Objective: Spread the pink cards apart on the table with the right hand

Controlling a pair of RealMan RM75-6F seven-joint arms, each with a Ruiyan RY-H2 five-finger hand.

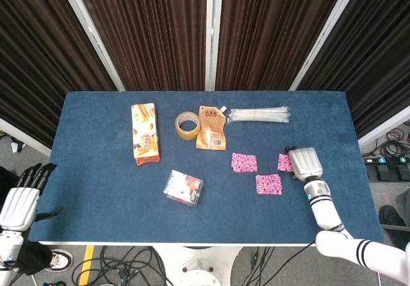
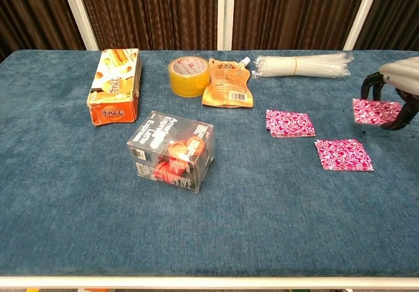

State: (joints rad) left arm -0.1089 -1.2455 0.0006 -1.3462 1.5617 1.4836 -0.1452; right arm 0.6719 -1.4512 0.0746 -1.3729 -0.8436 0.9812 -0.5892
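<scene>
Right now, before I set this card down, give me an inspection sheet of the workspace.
Surface: blue cloth table, flat.
Job's things: pink cards in three spots: a small stack, one card flat nearer the front, and one held card off to the right.
Clutter: orange snack box, tape roll, orange pouch, bag of straws, clear box.
Hands: right hand holds the card; left hand off the table's left edge, holding nothing.
Cables: loose on the floor below the front edge and at far right.
Surroundings: dark curtains with white poles.
</scene>
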